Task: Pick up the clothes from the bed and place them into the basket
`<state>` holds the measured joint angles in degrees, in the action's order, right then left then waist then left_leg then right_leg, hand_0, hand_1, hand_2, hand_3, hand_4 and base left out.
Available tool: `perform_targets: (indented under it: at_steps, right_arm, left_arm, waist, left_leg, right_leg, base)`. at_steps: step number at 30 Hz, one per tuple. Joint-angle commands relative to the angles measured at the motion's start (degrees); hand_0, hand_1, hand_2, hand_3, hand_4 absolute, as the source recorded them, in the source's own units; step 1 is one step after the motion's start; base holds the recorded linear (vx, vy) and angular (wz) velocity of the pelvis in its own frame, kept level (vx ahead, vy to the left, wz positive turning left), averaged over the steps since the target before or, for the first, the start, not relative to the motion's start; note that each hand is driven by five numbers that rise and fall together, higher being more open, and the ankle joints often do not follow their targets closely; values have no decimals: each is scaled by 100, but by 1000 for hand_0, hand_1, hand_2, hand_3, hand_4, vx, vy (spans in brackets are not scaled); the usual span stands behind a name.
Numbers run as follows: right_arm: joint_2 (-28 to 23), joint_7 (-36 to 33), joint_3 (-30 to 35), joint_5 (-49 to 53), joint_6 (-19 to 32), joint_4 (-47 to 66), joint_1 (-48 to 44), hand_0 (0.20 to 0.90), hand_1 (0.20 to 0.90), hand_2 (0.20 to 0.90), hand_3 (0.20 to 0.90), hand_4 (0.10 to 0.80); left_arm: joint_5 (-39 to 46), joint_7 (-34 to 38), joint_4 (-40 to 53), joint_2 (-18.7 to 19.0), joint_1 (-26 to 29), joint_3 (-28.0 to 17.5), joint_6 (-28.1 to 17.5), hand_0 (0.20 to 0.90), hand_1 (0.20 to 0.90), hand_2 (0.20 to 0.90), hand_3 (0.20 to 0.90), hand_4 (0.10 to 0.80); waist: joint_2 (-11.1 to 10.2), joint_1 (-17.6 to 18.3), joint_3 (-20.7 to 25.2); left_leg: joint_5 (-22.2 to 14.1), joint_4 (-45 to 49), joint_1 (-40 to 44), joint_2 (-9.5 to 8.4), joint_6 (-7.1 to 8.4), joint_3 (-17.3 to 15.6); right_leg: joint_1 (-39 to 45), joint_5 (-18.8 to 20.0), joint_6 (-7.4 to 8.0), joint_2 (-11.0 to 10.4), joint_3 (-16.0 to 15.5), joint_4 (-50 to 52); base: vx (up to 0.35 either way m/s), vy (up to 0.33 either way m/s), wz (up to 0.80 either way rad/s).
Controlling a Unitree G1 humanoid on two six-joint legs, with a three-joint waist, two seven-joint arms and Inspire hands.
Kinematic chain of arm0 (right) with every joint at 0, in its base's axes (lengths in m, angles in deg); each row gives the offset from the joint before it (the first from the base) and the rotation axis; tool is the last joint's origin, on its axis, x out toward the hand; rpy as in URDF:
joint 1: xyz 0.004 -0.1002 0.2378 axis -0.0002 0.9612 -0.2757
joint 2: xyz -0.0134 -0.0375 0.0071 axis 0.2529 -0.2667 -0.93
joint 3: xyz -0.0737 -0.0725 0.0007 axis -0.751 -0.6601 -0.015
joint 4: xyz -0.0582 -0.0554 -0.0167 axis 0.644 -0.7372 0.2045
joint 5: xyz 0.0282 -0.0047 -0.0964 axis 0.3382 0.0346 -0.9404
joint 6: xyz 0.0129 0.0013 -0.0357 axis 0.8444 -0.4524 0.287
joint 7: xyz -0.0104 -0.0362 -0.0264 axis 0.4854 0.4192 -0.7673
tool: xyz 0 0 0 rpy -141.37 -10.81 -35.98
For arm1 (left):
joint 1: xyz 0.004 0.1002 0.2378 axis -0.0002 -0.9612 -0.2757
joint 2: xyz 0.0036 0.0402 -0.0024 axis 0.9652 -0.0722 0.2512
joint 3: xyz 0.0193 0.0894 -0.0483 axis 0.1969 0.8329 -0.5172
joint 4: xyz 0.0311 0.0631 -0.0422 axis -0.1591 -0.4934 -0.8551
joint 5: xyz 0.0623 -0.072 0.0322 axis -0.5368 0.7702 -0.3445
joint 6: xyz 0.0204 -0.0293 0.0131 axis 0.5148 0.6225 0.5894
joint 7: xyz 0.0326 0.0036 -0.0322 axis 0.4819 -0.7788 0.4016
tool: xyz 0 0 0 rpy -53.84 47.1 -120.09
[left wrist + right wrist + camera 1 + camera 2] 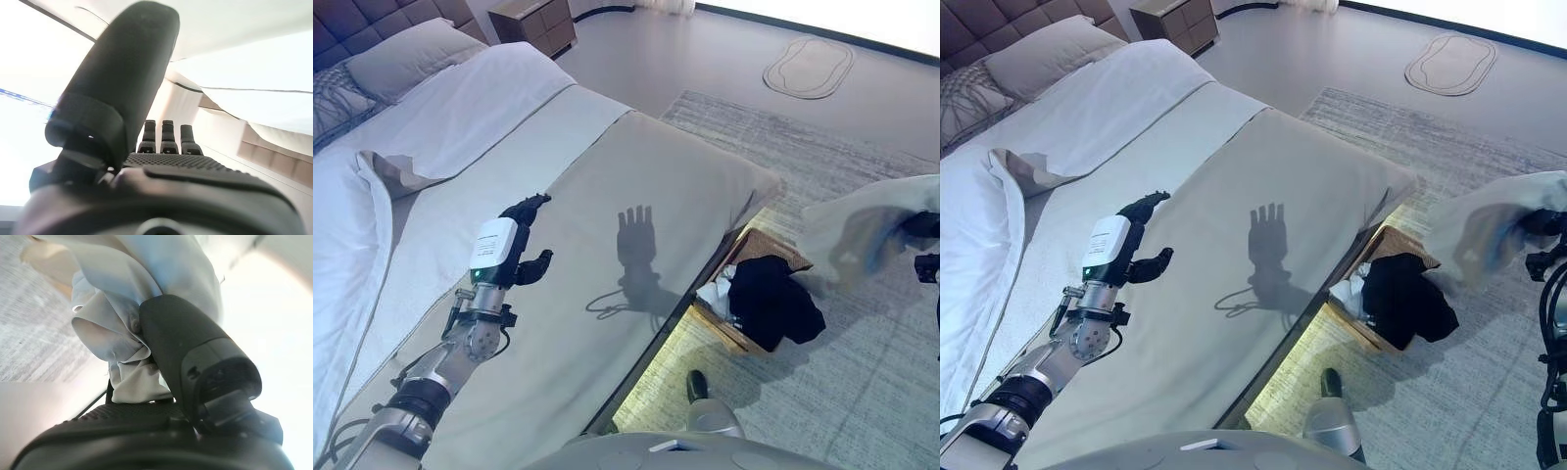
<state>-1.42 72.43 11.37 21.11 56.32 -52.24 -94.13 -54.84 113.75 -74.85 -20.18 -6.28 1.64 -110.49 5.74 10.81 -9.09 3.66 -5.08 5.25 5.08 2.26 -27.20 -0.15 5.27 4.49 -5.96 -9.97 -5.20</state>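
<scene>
Right hand (195, 382) clamped on pale shirt (862, 230), held up beside the basket (759, 245) for dropping in; left hand (514, 250) relaxed, fingers apart, idle over bed (636, 166); dark garment (773, 294) already in basket

Nightstand (533, 22), pillow (406, 57), oval mat (809, 68), rug (862, 392).

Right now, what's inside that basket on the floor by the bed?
The basket holds a black garment draped over its edge and some white cloth beside it. Anything beneath them is covered.
</scene>
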Motion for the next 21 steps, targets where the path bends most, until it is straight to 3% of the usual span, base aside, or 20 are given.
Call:
perform_targets:
  at_steps: [1,10,21]
  right_arm:
    - [-746,181,-257,-185,607,86,-1297,300,300,300,200,100]
    - [-763,339,-926,-382,541,-663,-2014,300,300,300,200,100]
    - [-655,396,-1381,-624,817,-1647,-2594,300,300,300,200,100]
  left_arm:
    - [274,246,23,212,756,-94,-164,900,900,900,900,800]
    - [376,463,-24,163,1145,204,-90,900,900,900,900,800]
    - [521,671,-54,85,1478,472,61,900,900,900,900,800]
  waist:
    - [-205,-212,178]
    - [4,-193,-123]
    - [267,-241,-423]
  left_leg:
    - [-399,109,-52,55,216,358]
    - [-353,107,-250,14,246,332]
    - [-298,107,-419,-53,260,367]
  right_leg:
    - [-148,-431,111,149,-239,484]
    - [-397,-416,135,61,-310,552]
    - [-568,-413,148,-46,-375,595]
  base:
    - [-65,-27,1]
    - [-63,19,1]
    - [-36,16,2]
